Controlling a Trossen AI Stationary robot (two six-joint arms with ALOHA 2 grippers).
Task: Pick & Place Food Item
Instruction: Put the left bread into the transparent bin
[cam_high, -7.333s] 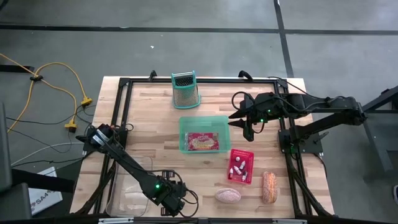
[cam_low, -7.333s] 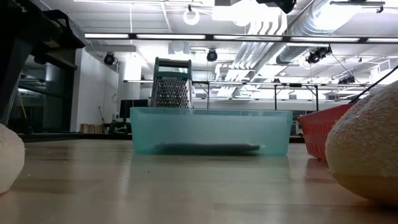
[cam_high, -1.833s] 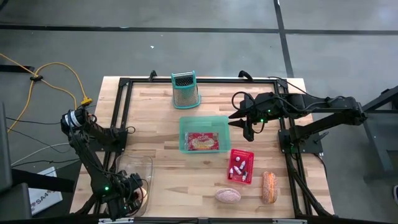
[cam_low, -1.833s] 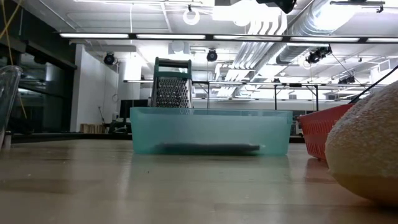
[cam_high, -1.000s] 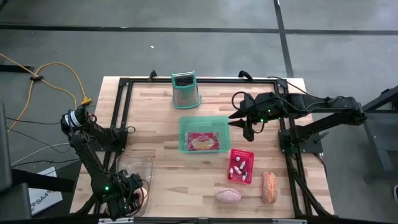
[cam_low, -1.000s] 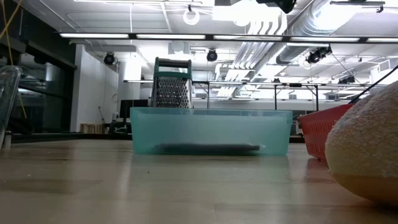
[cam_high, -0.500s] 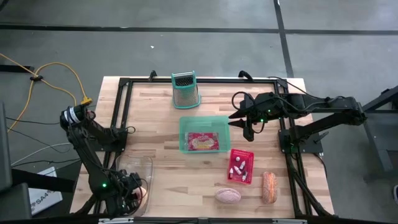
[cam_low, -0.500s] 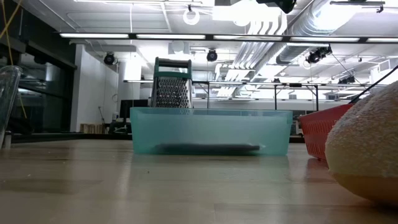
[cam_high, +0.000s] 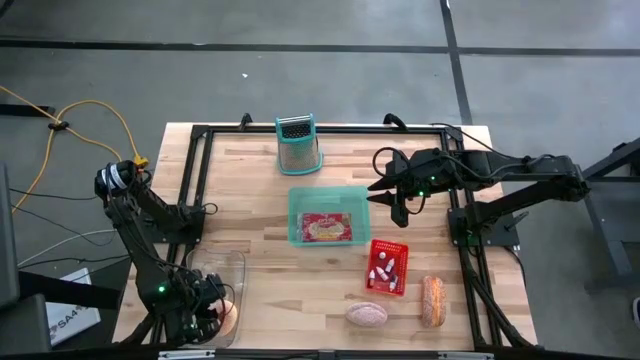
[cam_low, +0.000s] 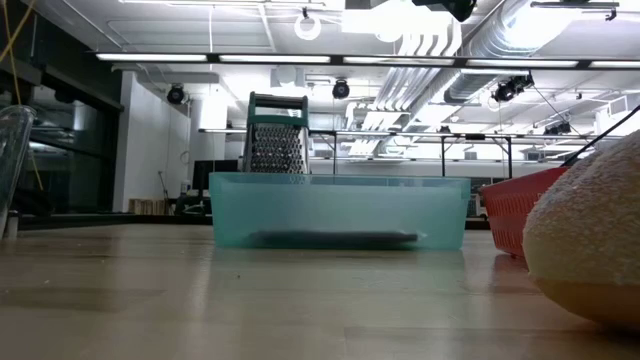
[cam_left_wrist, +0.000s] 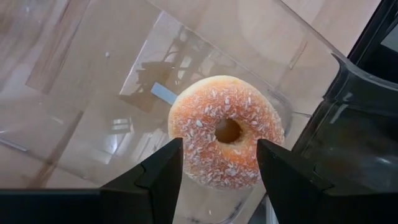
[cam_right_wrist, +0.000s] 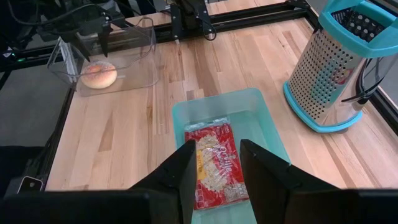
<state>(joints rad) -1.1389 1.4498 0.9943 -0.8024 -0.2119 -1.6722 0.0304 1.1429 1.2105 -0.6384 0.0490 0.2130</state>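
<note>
Lower left of the high view: clear plastic rectangular container (cam_high: 235, 270) at the table's near-left corner, with a sugar-coated ring donut (cam_high: 229, 317) lying on its floor. Left gripper (cam_high: 205, 318) was over the container right above the donut; in the left wrist view its two dark fingers (cam_left_wrist: 158, 174) overlapped the near part of the donut (cam_left_wrist: 226, 131), jaws open, nothing held. Donut sat flat, hole up, inside the container (cam_left_wrist: 93, 74).

Top centre: teal-framed metal box grater (cam_high: 298, 145) upright on the light wooden table (cam_high: 250, 200). Below it, centre frame, a teal translucent plastic bin (cam_high: 329, 215) with a red snack packet (cam_high: 325, 228) flat inside. In the low view the bin (cam_low: 338, 210) was centre, the grater (cam_low: 276, 135) behind it.

Right of the bin, the right gripper (cam_high: 385, 192) hung off the table, apart from everything; fingers narrow and nothing between them in the right wrist view, part open. That view showed the packet (cam_right_wrist: 215, 163) in the bin, the grater (cam_right_wrist: 333, 65) beside it, the donut (cam_right_wrist: 99, 74) far off in the clear container.

Lower right: small red plastic mesh basket (cam_high: 387, 267) with little items inside, too small to tell. Below it a pinkish round bun (cam_high: 367, 315), and just right of that a long orange-brown bread roll (cam_high: 432, 300).
</note>
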